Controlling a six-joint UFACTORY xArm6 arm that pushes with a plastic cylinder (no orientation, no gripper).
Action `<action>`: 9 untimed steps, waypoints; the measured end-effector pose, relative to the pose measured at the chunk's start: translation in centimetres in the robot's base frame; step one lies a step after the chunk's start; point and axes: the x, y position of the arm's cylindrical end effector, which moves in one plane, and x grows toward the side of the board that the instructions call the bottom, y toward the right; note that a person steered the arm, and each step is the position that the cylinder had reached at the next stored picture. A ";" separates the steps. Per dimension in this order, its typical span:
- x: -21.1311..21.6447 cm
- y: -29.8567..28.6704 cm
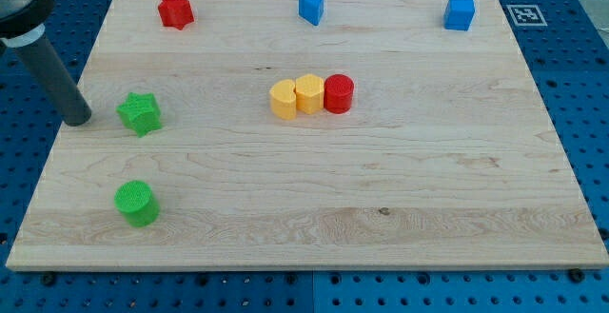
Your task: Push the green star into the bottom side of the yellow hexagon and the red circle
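Observation:
The green star [140, 113] lies at the view's left on the wooden board [400, 199]. My tip [78, 119] rests just left of the star, a small gap between them. Near the board's middle stand, in a touching row, a yellow block with a rounded side [283, 98], the yellow hexagon [309, 93] and the red circle [339, 93]. The star is far left of this row and slightly lower.
A green cylinder [137, 204] stands below the star at the lower left. Along the view's top are a red star [175, 10], a blue wedge-like block [311, 7] and a blue cube [459, 13].

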 end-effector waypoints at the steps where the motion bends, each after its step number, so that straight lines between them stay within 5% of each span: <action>1: -0.1 3.0; 7: -0.3 13.5; 9: 3.9 17.0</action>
